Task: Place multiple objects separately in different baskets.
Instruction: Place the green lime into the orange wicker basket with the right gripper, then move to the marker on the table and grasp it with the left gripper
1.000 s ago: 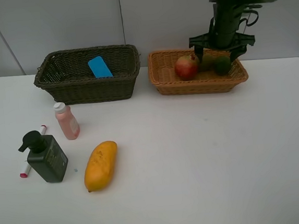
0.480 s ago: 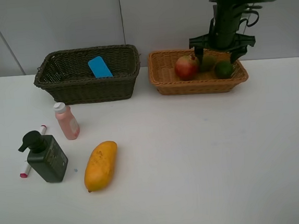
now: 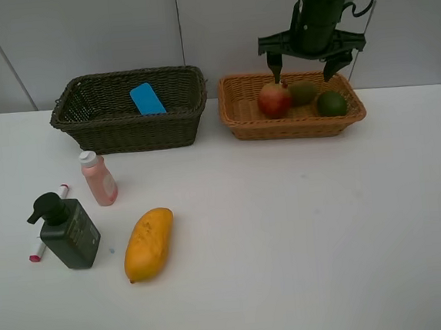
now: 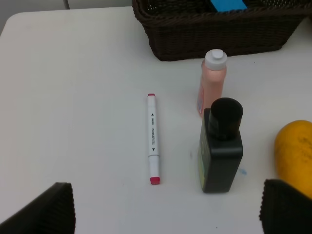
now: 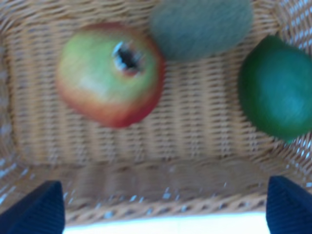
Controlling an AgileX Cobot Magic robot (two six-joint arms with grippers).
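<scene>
My right gripper (image 3: 302, 70) is open and empty, above the orange-tan basket (image 3: 239, 115). In that basket lie the red-green pomegranate (image 3: 275, 99), the brown kiwi (image 3: 302, 92) and the green lime (image 3: 331, 103). The right wrist view shows the same pomegranate (image 5: 110, 73), kiwi (image 5: 200, 24) and lime (image 5: 275, 87) below the open gripper (image 5: 163, 209). The blue eraser (image 3: 147, 98) lies in the dark basket (image 3: 102, 133). The pink bottle (image 3: 98, 178), dark-green pump bottle (image 3: 68, 231), marker (image 3: 37, 251) and yellow-orange mango (image 3: 148, 243) are on the table. My left gripper (image 4: 168, 214) is open, short of the marker (image 4: 152, 139).
In the left wrist view the pink bottle (image 4: 212, 80) and pump bottle (image 4: 221, 146) stand close together, the yellow mango (image 4: 295, 148) is beside them, and the dark basket (image 4: 219, 34) is beyond. A grey wall backs the white table (image 3: 304, 242).
My right gripper has risen out of the orange-tan basket and shifted slightly left. The lime stays in the basket, a little lower right than a second ago.
</scene>
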